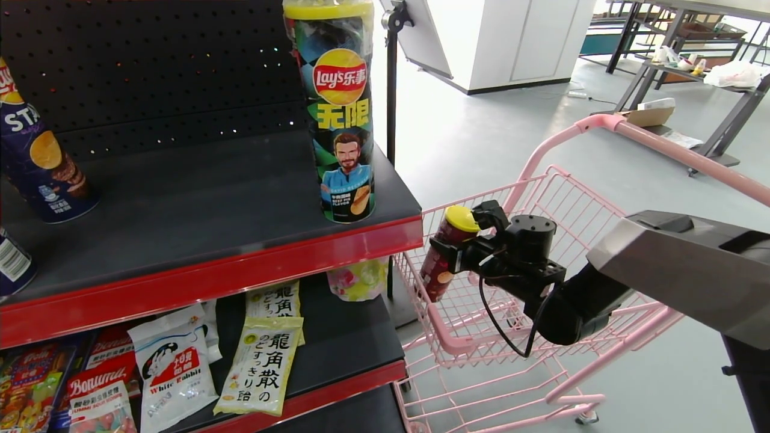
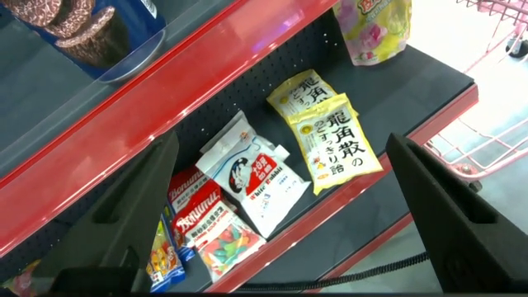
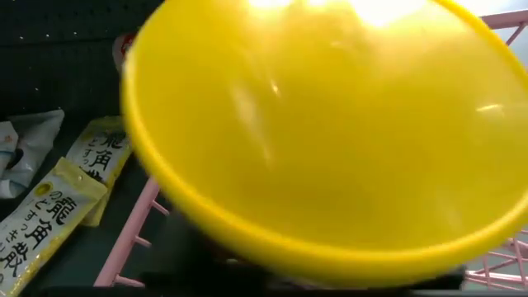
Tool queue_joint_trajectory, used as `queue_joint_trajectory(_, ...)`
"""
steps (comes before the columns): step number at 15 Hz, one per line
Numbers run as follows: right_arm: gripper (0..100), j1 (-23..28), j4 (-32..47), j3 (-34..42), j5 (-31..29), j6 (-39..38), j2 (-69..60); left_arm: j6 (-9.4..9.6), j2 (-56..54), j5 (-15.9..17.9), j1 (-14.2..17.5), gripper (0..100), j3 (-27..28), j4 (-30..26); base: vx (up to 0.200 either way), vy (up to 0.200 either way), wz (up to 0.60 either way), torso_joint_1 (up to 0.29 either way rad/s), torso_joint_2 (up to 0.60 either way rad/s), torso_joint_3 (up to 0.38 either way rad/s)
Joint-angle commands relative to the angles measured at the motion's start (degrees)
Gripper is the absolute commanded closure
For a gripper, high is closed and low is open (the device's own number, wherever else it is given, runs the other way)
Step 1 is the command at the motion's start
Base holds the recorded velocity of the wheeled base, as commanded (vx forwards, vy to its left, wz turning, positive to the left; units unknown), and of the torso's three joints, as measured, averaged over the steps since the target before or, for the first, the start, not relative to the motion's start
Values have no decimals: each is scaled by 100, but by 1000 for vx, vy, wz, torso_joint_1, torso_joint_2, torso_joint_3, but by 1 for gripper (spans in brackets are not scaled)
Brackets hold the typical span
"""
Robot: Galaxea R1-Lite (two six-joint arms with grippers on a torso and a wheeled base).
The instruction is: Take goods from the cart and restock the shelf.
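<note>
While aloft, right claw [image 1: 462, 239] around can [image 1: 435, 272]

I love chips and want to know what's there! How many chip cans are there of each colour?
Green-and-black can: 1
Blue cans: 2 (one cut off at the edge)
Red can: 1, in the jaws of the right gripper
Total: 4

Bright, even daylight; the close yellow can lid [image 3: 330, 140] is blurred and glaring
</note>
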State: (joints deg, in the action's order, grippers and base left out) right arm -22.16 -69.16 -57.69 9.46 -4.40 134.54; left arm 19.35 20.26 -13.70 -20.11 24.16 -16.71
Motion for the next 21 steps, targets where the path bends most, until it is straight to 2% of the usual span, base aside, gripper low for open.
queue_joint_trajectory(1,100,1,8,-67,3,-8,99,-1,22,-1,-1,0,1,1,0,0,0,0,0,0)
queue_joint_trajectory(4,100,-7,-1,3,-76,-17,20,8,31,-1,-1,0,1,1,0,0,0,0,0,0)
queue_joint_trajectory(5,100,10,60,126,-120,1,-375,8,22,-1,-1,0,-8,1,0,0,0,0,0,0)
queue_joint_trajectory(8,100,37,1282,627,-331,18,-1931,8,-31,8,-1,0,-17,1,0,0,0,0,0,0)
queue_joint_trajectory(12,100,371,1880,996,-366,546,-3443,-1,-101,17,-1,0,-52,10,0,0,0,0,0,0)
queue_joint_trajectory(14,100,406,2020,1374,-454,598,-4049,-1,-136,34,-1,0,-69,10,0,0,0,0,0,0)
queue_joint_trajectory(15,100,362,2143,1998,-577,598,-4770,-1,-189,43,-1,0,-78,10,0,0,0,0,0,0)
queue_joint_trajectory(16,100,291,2240,2262,-586,598,-5113,-1,-198,52,-1,0,-78,10,0,0,0,0,0,0)
queue_joint_trajectory(17,100,186,2679,2701,-656,607,-5913,-10,-224,61,-10,0,-78,10,0,0,0,0,0,0)
queue_joint_trajectory(19,100,98,4007,2807,-1060,713,-7002,-10,-233,78,-10,0,-78,10,0,0,0,0,0,0)
queue_joint_trajectory(20,100,-16,5193,2772,-1148,721,-7855,-19,-224,122,-10,0,-61,19,0,0,0,0,0,0)
queue_joint_trajectory(21,100,-16,5923,2763,-1192,730,-8417,-27,-233,157,-10,0,-61,19,0,0,0,0,0,0)
